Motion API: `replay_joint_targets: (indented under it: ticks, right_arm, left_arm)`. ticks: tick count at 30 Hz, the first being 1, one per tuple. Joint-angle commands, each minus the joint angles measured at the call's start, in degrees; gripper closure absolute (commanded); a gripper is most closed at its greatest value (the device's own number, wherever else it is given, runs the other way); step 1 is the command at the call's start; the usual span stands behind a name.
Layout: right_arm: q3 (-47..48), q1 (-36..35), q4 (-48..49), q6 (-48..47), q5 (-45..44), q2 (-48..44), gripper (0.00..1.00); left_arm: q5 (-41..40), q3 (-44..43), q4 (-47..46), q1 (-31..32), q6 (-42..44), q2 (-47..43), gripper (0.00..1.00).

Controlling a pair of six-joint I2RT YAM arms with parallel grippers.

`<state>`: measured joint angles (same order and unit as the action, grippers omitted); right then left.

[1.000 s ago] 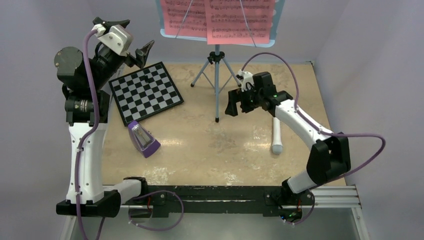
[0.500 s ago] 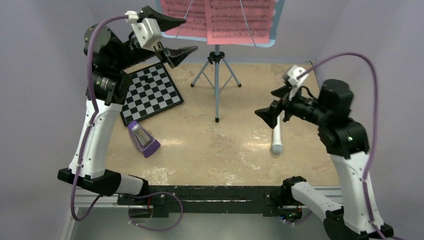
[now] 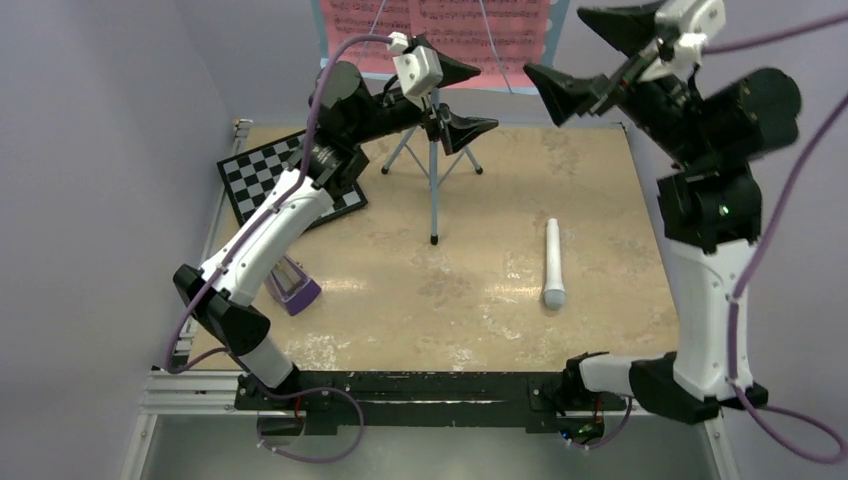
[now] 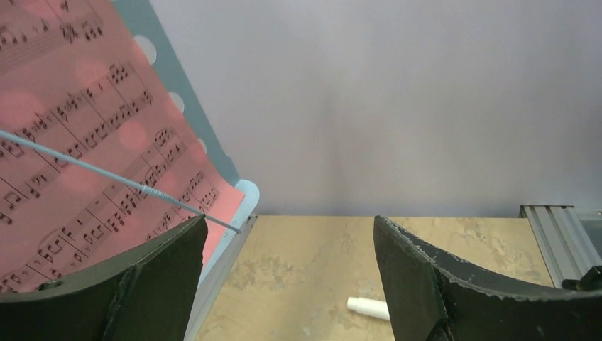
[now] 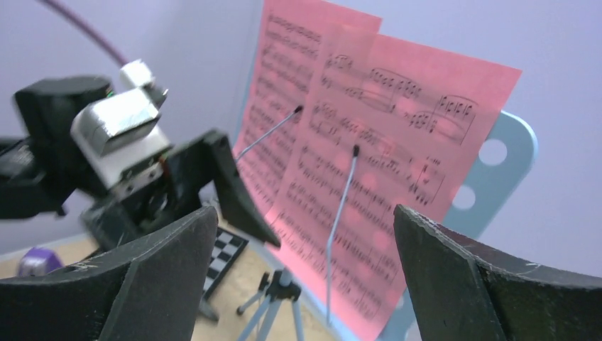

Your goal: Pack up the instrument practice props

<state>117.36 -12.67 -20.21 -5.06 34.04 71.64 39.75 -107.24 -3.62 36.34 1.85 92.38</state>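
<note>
I have my left gripper (image 3: 482, 98) spread wide and empty. One finger sits just beside the lower corner of the light-blue perforated music stand (image 5: 507, 153); I can't tell if they touch. My right gripper (image 3: 555, 45) is equally wide and empty, facing the pink sheet-music pages (image 5: 383, 128) clipped under thin wires. A white recorder-like tube (image 3: 551, 262) lies flat on the table, well below both grippers. The small purple wedge (image 3: 295, 292) sits far below the left one.
</note>
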Motion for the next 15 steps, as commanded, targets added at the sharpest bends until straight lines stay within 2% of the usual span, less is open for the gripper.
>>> replay_joint_targets:
  ticks: [1,5,10,15]
  right_arm:
    - [6.0,0.4,12.7,4.4,-2.2,7.5,0.01]
    - [13.0,0.6,17.2,3.8,-6.5,13.3,0.01]
    - [23.4,1.1,19.9,3.0,-7.5,21.1,0.01]
    - [26.4,1.1,24.4,2.1,-9.0,24.6,0.01]
  left_arm:
    - [-6.8,-1.6,-8.2,1.6,-2.5,2.5,0.09]
    - [-8.9,-4.2,-8.5,2.7,-2.2,5.5,0.09]
    - [-10.0,-6.6,-8.1,3.2,-0.2,8.2,0.09]
    - [-10.1,-9.3,-8.0,3.3,0.2,10.9,0.09]
